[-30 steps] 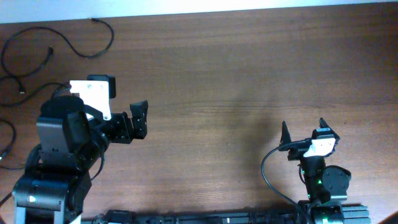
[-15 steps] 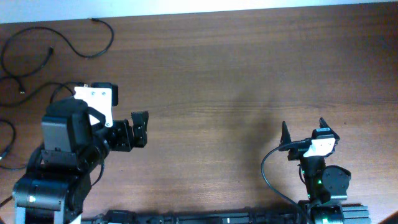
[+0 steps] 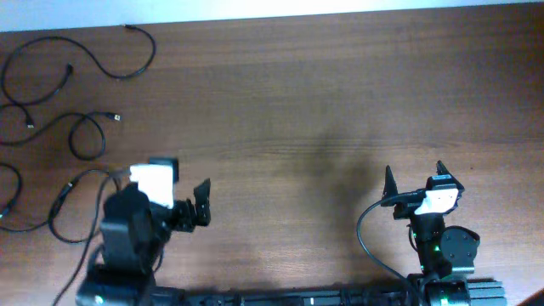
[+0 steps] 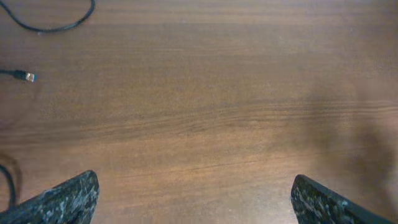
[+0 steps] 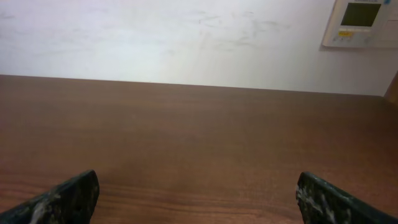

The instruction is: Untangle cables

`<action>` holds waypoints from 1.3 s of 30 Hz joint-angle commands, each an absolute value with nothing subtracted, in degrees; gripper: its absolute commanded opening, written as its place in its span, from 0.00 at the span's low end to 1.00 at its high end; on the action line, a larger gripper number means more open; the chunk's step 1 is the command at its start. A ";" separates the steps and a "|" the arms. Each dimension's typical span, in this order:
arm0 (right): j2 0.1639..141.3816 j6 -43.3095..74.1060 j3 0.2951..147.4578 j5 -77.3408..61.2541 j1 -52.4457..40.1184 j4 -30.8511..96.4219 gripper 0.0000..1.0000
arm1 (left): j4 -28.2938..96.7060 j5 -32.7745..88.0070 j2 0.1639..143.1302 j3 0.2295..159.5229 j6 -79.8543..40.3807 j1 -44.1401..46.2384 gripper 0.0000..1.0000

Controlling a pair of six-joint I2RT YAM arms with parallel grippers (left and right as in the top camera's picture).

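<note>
Several thin black cables lie as separate loose curves at the table's far left: one (image 3: 136, 66) curls near the back edge, one (image 3: 85, 136) loops below it with a small plug end (image 3: 116, 117), one (image 3: 64, 204) curves by the left arm. In the left wrist view a cable piece (image 4: 56, 25) and a plug tip (image 4: 26, 76) show at top left. My left gripper (image 3: 201, 204) is open and empty over bare wood, right of the cables. My right gripper (image 3: 416, 180) is open and empty at the front right.
The brown wooden table (image 3: 340, 102) stretches between the arms. A white wall with a small wall panel (image 5: 364, 22) stands beyond the table's far edge in the right wrist view. A thicker black wire (image 3: 365, 234) hangs from the right arm.
My left arm has drawn back toward the front edge and lower, uncovering the cable loops at the left. The right arm has not moved.
</note>
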State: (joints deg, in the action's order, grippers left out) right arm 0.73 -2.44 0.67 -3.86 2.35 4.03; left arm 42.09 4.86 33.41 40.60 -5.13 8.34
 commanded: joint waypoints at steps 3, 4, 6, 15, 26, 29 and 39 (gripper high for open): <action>0.36 -2.76 0.32 -3.16 1.89 4.32 0.98 | 38.24 4.43 21.19 28.77 -3.20 6.48 0.99; 0.36 -2.76 0.32 -3.16 1.89 4.32 0.98 | 36.53 4.40 20.03 27.09 -2.55 6.48 0.99; 0.36 -2.76 0.32 -3.16 1.89 4.32 0.98 | 30.94 4.45 17.78 22.83 -1.41 6.48 0.99; 0.36 -2.76 0.32 -3.18 1.89 4.32 0.99 | 3.29 4.73 11.57 5.50 -0.16 5.50 0.99; 0.36 -2.76 0.32 -3.16 1.89 4.32 0.98 | 3.66 4.89 2.20 0.54 -0.14 1.52 0.99; 0.36 -2.76 0.32 -3.16 1.89 4.34 0.98 | 3.99 4.86 0.25 0.54 -0.14 0.54 0.99; 0.36 -2.76 0.32 -3.16 1.89 4.32 0.98 | 4.73 -2.76 0.25 0.51 -0.16 0.36 0.99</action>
